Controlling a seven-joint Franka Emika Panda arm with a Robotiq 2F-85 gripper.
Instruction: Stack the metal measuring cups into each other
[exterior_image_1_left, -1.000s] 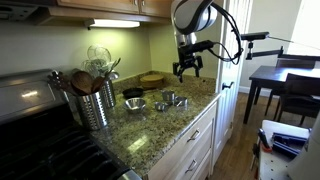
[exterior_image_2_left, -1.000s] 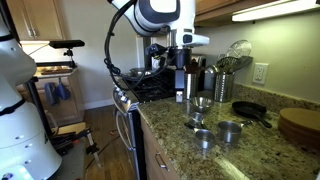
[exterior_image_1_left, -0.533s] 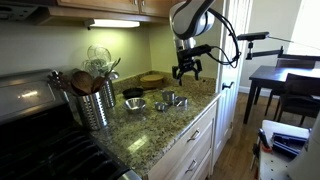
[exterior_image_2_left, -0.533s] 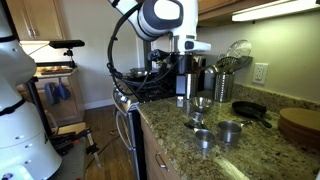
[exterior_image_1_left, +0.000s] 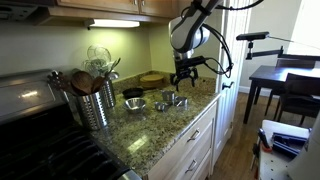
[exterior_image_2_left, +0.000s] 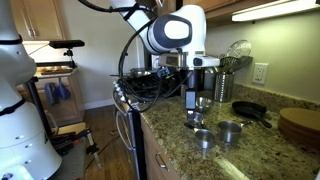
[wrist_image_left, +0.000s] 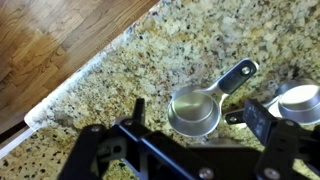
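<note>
The gripper (wrist_image_left: 197, 128) hangs over the counter (wrist_image_left: 120, 60), its fingers (wrist_image_left: 138, 112) spread wide and holding nothing. Its upper body fills the bottom of the wrist view as a dark blur. One measuring cup (wrist_image_left: 195, 110) sits upright below the gap between the fingers, handle pointing up and right. A second cup (wrist_image_left: 300, 100) is cut off by the right edge and partly covered by a finger. In the first exterior view the loose cups (exterior_image_1_left: 160, 105) (exterior_image_2_left: 203, 137) look tiny, lying apart and unstacked near the counter's front edge; their sizes are hard to tell there. The counter is speckled granite over white cabinets (exterior_image_1_left: 195, 140), with a wood floor (wrist_image_left: 40, 40) beyond. A utensil canister (exterior_image_1_left: 97, 105), a dark pan (exterior_image_2_left: 250, 110) and a round wooden board (exterior_image_2_left: 300, 125) stand farther back, beside a stove (exterior_image_1_left: 40, 150)
</note>
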